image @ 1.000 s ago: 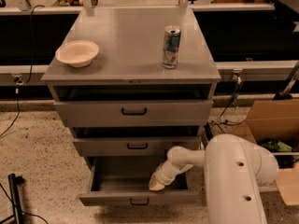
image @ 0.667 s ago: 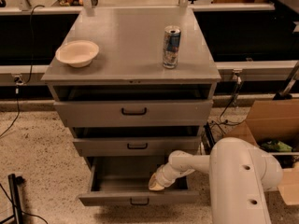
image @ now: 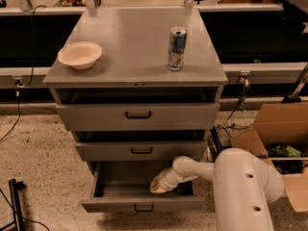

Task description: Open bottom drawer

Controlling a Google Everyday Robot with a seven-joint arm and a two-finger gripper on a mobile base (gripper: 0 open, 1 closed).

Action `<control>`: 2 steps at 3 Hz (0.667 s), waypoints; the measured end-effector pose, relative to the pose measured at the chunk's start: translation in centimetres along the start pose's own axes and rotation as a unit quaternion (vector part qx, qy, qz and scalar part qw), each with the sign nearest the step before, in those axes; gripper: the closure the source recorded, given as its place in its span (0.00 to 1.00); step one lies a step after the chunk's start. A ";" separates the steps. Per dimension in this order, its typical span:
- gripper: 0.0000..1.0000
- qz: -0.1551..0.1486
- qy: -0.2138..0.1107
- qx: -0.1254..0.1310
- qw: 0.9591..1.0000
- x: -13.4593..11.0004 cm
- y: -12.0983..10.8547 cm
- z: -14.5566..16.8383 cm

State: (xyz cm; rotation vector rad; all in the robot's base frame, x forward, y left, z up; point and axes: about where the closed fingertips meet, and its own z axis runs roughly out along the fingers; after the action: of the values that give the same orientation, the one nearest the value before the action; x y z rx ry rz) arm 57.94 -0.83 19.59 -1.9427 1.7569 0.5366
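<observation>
The grey cabinet's bottom drawer [image: 142, 204] stands pulled out, its plain grey inside [image: 125, 179] showing and its small black bar handle [image: 144, 208] on the front panel. My white arm reaches in from the lower right. The gripper [image: 158, 186] sits inside the drawer, near its middle just behind the front panel. The middle drawer [image: 141, 150] and the top drawer [image: 138, 115] stick out a little, each with a black handle.
A cream bowl [image: 80, 55] and a drink can [image: 176, 48] stand on the cabinet top. A cardboard box [image: 284, 129] sits on the floor at the right. Cables run behind the cabinet. A black stand [image: 17, 206] is at the lower left.
The arm's big white body has shifted slightly down. The gripper stays in the drawer at about the same spot; the drawer stays pulled out.
</observation>
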 end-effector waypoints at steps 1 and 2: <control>1.00 0.006 -0.008 -0.004 1.000 1.0 -0.7 1.5; 1.00 0.013 -0.012 -0.021 1.000 1.2 -0.3 2.9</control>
State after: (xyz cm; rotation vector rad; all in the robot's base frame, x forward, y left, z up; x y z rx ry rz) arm 58.41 -0.11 16.55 -1.9351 1.7719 0.6073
